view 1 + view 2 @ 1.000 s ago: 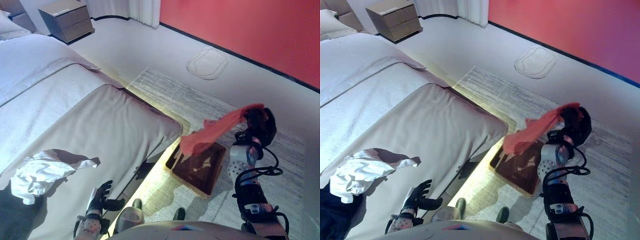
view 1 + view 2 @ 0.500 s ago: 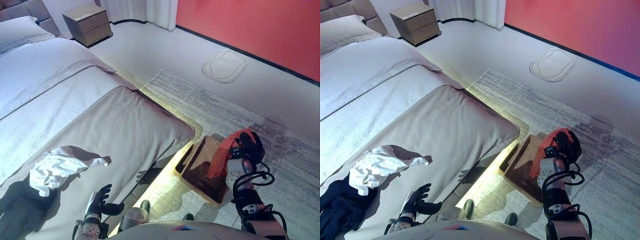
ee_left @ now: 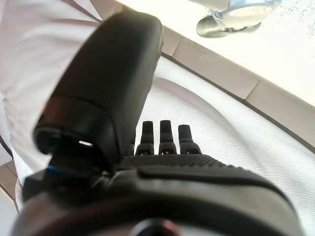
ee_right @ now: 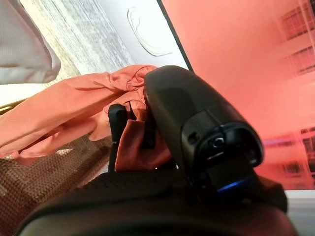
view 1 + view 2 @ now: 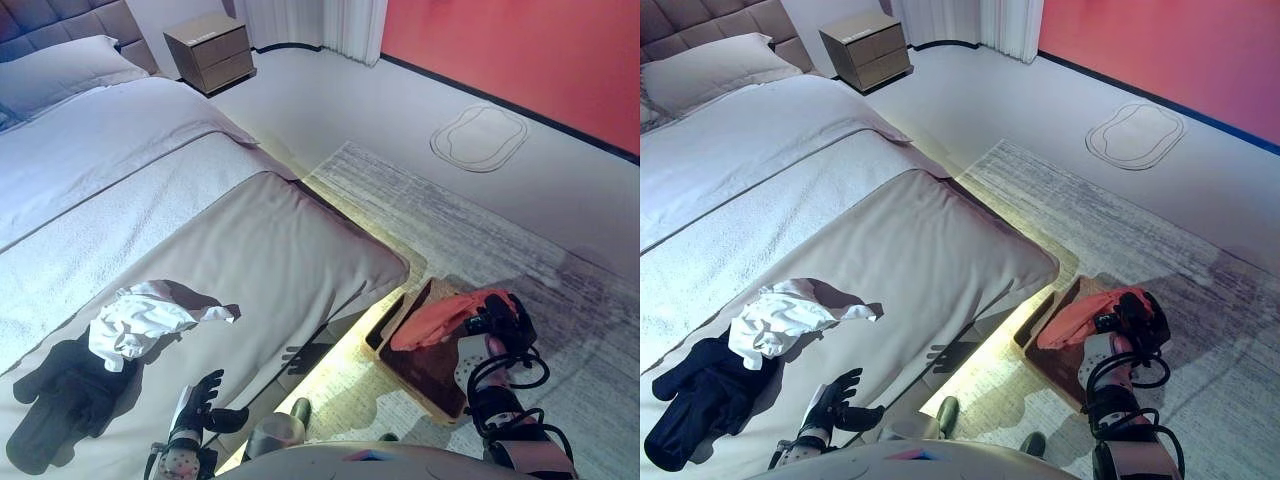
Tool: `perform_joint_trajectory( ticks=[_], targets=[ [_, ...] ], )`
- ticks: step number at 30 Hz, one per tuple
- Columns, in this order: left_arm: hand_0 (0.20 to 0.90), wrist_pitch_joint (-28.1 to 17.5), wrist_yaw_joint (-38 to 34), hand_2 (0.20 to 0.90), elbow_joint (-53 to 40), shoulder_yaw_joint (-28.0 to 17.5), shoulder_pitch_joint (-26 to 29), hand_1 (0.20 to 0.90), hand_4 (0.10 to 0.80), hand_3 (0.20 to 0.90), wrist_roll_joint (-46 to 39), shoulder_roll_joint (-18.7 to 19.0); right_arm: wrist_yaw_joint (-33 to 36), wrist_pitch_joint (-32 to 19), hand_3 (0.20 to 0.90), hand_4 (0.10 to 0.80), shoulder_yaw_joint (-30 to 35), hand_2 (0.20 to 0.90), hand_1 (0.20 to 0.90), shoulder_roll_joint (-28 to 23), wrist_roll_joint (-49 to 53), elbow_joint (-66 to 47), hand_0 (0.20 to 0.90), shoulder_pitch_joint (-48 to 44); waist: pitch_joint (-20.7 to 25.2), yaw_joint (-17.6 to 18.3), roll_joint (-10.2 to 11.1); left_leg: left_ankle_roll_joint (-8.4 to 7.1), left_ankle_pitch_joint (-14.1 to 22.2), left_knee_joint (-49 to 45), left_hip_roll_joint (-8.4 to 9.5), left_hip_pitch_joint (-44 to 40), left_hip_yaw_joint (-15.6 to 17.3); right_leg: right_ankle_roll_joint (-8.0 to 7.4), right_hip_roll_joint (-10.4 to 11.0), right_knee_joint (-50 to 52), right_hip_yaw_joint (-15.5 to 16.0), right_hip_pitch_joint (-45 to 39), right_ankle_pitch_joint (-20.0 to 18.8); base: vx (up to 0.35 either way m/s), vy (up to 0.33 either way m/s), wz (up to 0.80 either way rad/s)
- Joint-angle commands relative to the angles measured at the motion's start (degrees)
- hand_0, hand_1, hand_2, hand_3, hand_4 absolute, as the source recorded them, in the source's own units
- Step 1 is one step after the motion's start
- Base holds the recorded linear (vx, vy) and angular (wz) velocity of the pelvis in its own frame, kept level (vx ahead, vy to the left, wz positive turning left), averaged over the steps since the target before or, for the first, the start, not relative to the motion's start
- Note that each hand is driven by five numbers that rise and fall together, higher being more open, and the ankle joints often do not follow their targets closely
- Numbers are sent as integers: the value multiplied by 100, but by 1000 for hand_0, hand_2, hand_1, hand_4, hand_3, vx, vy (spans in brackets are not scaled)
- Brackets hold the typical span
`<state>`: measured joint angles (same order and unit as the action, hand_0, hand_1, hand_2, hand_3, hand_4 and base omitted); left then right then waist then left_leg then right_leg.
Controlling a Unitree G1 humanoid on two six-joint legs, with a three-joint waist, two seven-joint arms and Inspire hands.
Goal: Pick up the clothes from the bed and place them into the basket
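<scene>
On the bed (image 5: 200,250), well left of the basket (image 5: 425,355), a dark garment (image 5: 60,395) and a white garment (image 5: 135,320) lie untouched. Left robot hand (image 5: 200,400) hovers released at the mattress edge. Over the basket, right robot hand (image 5: 1130,320) grips the coral garment (image 5: 440,318), its loose end hanging over the inside. Letting go now, it should drop into the basket. No readable writing.

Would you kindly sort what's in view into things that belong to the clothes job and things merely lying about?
Job: coral garment in right hand, basket, white garment, dark garment, bed, left hand.
Lying about: nightstand, pillow, rug, curtain.
</scene>
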<state>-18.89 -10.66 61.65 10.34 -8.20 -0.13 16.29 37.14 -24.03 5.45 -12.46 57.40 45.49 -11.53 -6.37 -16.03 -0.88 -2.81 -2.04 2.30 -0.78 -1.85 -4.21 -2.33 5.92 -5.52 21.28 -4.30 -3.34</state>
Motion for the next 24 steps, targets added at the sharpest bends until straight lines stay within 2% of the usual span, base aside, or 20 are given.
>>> perform_joint_trajectory(
  ticks=[1,4,5,6,7,24],
  targets=[
    [900,-413,15,900,174,147,260,900,800,900,-221,292,-195,-717,200,100,172,300,300,-586,-178,-470,300,-167,174,-176,39,-170,-235,78,-38,514,-19,-219,132,303,408,-456,488,0,0,0],
    [900,-418,34,900,168,164,268,900,800,900,-237,287,-215,-684,200,100,194,300,300,-613,-196,-434,300,-174,169,-175,25,-172,-232,56,-39,535,-26,-212,136,324,418,-448,502,0,0,0],
    [900,-435,31,900,151,180,260,900,800,900,-236,287,-322,-625,513,413,210,568,568,-619,-116,-381,568,-171,168,-183,11,-178,-231,42,-32,549,-40,-206,138,338,425,-441,510,0,0,0],
    [900,-436,18,900,149,187,257,900,800,900,-236,285,-345,-608,615,515,217,655,655,-632,-100,-345,655,-172,167,-183,5,-178,-230,36,-29,553,-44,-203,140,343,429,-438,514,0,0,0],
    [900,-433,8,900,159,191,254,900,800,900,-252,281,-357,-582,900,800,226,900,900,-644,-90,-309,900,-171,164,-182,1,-178,-229,31,-29,553,-44,-201,142,346,436,-439,517,0,0,0],
    [900,-417,62,900,352,139,254,900,800,900,-293,269,-732,-502,900,800,246,900,900,-591,121,47,900,-110,213,-220,13,-211,-258,62,-42,522,-97,-146,79,363,502,-505,597,-2,-2,1]
  ],
)
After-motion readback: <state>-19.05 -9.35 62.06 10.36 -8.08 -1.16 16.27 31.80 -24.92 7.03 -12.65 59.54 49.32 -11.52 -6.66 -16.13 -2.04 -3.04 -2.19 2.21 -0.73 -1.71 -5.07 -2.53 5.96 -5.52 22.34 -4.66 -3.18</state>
